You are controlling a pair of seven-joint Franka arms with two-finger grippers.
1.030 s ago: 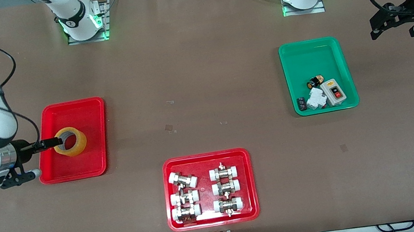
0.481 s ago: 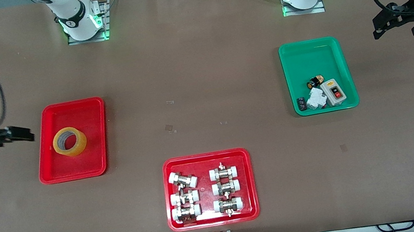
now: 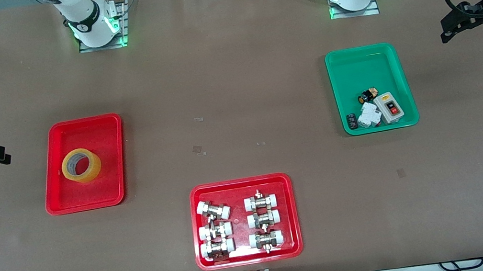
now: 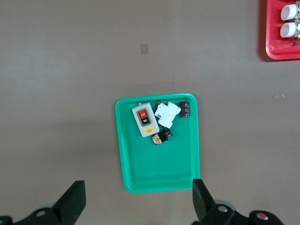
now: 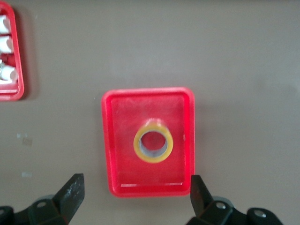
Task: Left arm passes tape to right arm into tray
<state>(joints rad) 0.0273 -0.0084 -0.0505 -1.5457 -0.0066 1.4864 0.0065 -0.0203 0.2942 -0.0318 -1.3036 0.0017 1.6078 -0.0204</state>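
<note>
Right gripper (image 3: 0, 156): mine, up in the air off the table edge at the right arm's end, out beyond the tray's long side. Fingers (image 5: 71, 192) spread wide, nothing between them.

Tray (image 3: 53, 194): red, near the right arm's end of the table, long sides running from the base edge toward the camera edge. Tape (image 3: 81, 165) lies flat in it, core hole facing up, roughly central, slightly toward the camera-side rim. In my right wrist view the tape (image 5: 153, 143) sits straight out ahead of my open jaws, inside the tray (image 5: 108, 140).

Judgement: the tape is placed; no grasp is left to make. If 1 more were needed, my right gripper is far nearer.

Tray of fittings (image 3: 203, 262): red, at the camera edge, mid-table. Untouched.

Green tray (image 3: 336, 91): toward the left arm's end, small switch parts in its camera-side corner.

Left gripper (image 3: 465, 17): mine, waiting in the air off the left arm's end, jaws apart, empty. Its wrist view looks down on the green tray (image 4: 123, 154).
</note>
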